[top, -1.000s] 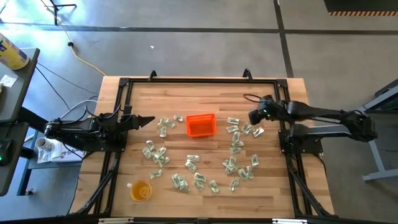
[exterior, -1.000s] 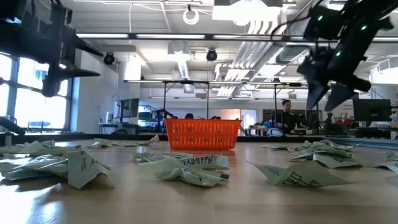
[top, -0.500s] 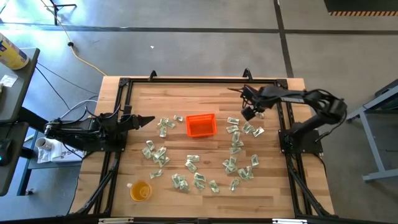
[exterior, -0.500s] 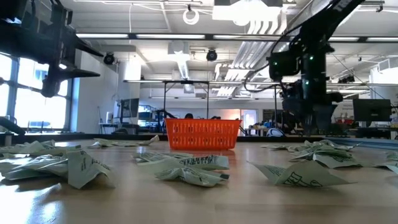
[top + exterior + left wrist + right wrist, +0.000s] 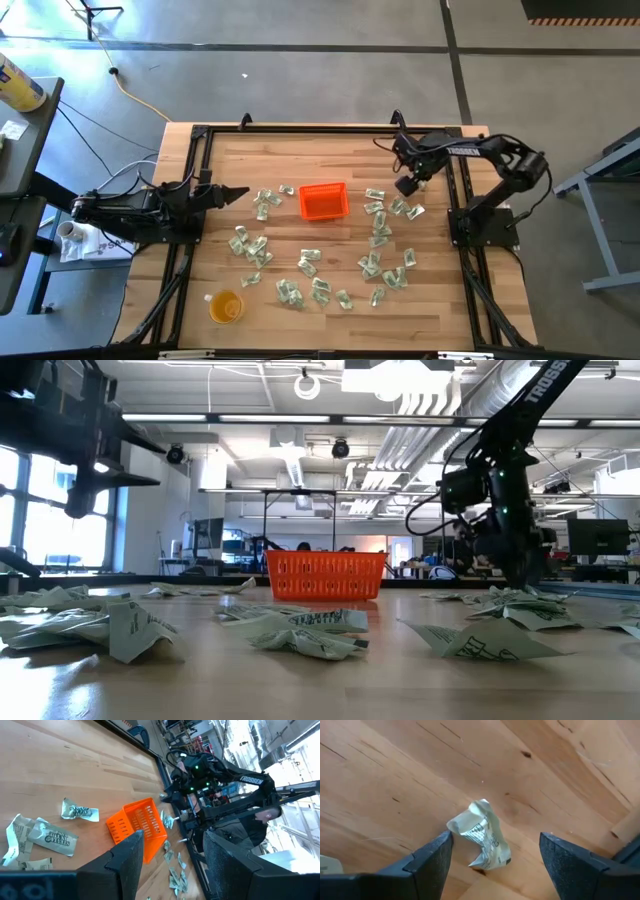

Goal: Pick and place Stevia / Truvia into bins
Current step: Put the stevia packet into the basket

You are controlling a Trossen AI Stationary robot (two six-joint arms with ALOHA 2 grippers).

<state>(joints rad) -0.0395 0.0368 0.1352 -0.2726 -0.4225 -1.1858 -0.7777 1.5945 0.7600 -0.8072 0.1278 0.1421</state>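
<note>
Right hand (image 5: pixel 406 186) swung to far edge — open above sachet (image 5: pixel 482 836).

Orange bin (image 5: pixel 326 575) sits mid-table, far back, mesh walls, upright. Wooden table (image 5: pixel 200 680) fills the bottom half. Crumpled green-white sachets (image 5: pixel 305 630) scattered across it — a loose pile near left (image 5: pixel 90 622), a pair just in front of the bin, one tented packet right of centre (image 5: pixel 480 640), more heaped at far right (image 5: pixel 520 603). Right arm (image 5: pixel 505 480) drops in from upper right, green lights on it, its tip down among the far-right sachets — fingers not readable here. Left arm (image 5: pixel 75 435) hangs dark at upper left, well above the table. Behind: open workshop, ceiling ducts, windows at left, a person (image 5: pixel 460 545) seated far back.
</note>
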